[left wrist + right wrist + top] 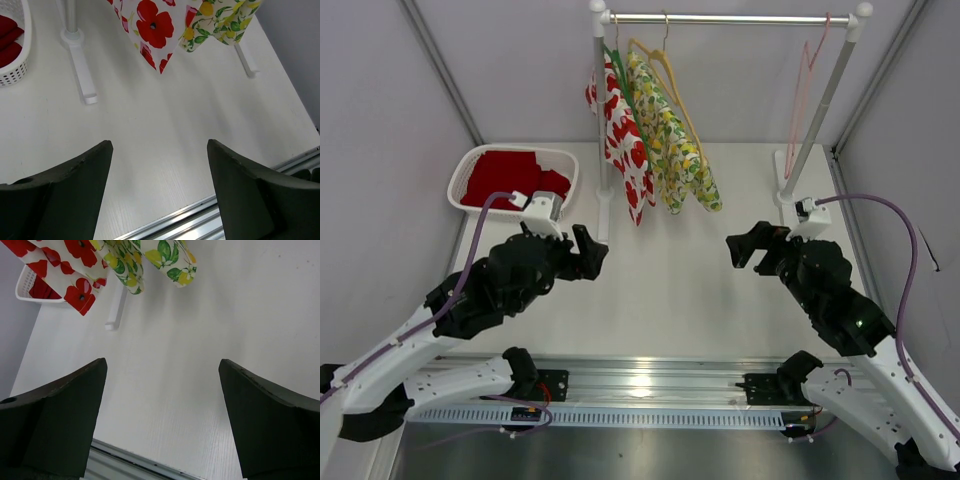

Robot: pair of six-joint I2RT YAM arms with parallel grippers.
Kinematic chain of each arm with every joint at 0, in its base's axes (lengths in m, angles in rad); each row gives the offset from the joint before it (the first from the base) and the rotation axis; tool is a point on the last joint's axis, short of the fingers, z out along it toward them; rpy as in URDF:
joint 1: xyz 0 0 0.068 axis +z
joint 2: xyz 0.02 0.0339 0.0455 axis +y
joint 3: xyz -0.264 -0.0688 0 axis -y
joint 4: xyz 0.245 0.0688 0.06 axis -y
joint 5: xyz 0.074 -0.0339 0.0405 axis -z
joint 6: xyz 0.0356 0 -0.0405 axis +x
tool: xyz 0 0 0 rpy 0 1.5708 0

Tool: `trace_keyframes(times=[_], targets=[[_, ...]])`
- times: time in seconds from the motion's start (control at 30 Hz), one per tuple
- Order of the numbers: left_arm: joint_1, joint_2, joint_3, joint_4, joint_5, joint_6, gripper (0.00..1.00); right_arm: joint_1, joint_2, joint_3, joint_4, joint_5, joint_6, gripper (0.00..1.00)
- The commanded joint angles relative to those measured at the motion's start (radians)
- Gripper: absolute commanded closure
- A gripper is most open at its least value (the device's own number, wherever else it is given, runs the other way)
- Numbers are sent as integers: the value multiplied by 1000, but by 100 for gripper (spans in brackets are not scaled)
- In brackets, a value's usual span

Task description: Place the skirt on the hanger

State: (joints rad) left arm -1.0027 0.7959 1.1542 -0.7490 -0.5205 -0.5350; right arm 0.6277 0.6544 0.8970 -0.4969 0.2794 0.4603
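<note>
In the top view, the plain red cloth skirt [505, 175] lies bunched in a white plastic basket [520, 149] at upper left. The thin pink wire hanger [807, 70] hangs from the rail at upper right. The left gripper [590, 252] and the right gripper [742, 246] hover over the white counter [660, 290], wide open and empty.

In the left wrist view, the jaws are spread, with the skirt at the upper left edge.

In the right wrist view, the jaws gape and the basket is at upper left.

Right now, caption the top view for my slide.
Left gripper and right gripper open over table; red skirt in white basket, pink hanger bare on rail.
</note>
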Motion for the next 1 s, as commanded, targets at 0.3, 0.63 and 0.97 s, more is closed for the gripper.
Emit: trace_keyframes(times=[0.3, 0.63, 0.97], targets=[[460, 262, 136, 186, 89, 32, 19, -3, -38, -10, -37, -149, -64, 2], [791, 718, 363, 347, -67, 113, 23, 0, -33, -1, -75, -218, -38, 4], [889, 1198, 652, 344, -32, 159, 25, 0, 1, 39, -54, -244, -74, 3]])
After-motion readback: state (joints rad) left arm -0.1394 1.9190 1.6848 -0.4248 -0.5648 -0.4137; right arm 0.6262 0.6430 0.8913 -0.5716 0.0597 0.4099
